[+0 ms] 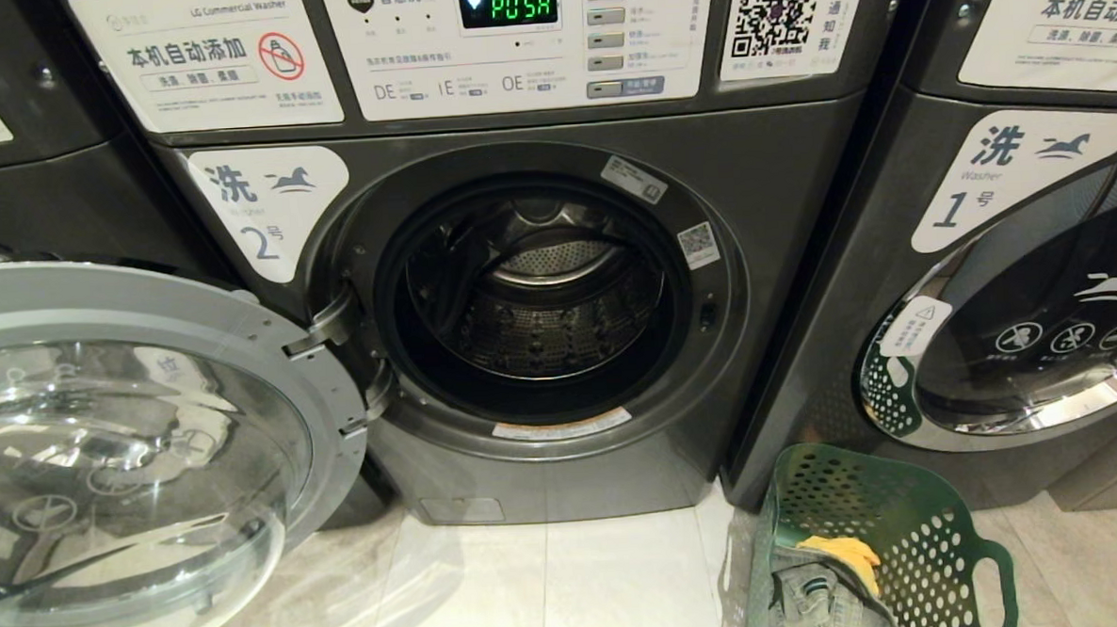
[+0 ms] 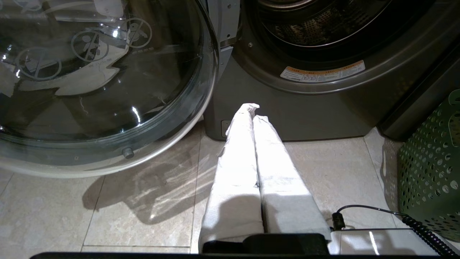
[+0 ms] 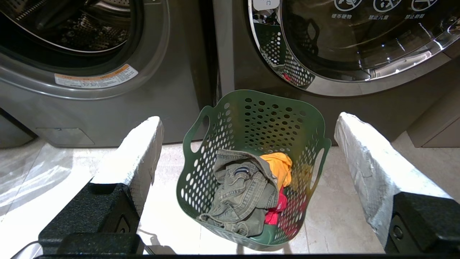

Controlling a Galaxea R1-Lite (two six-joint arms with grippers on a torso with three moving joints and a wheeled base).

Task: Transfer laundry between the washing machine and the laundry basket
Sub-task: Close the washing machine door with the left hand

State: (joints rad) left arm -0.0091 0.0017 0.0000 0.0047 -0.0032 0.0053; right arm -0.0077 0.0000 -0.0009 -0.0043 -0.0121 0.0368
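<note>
The washing machine marked 2 stands straight ahead, its glass door swung wide open to the left. Its steel drum looks empty. The green laundry basket stands on the floor at the lower right and holds the laundry: grey-green jeans, a yellow-orange garment and a red one. My right gripper hangs open above and short of the basket, holding nothing. My left gripper is shut and empty, low in front of the washer's base. Neither gripper shows in the head view.
A like washer marked 1 stands close behind the basket with its door shut. Another washer stands at the far left. The open door overhangs the tiled floor on the left. A coiled cable lies by my left wrist.
</note>
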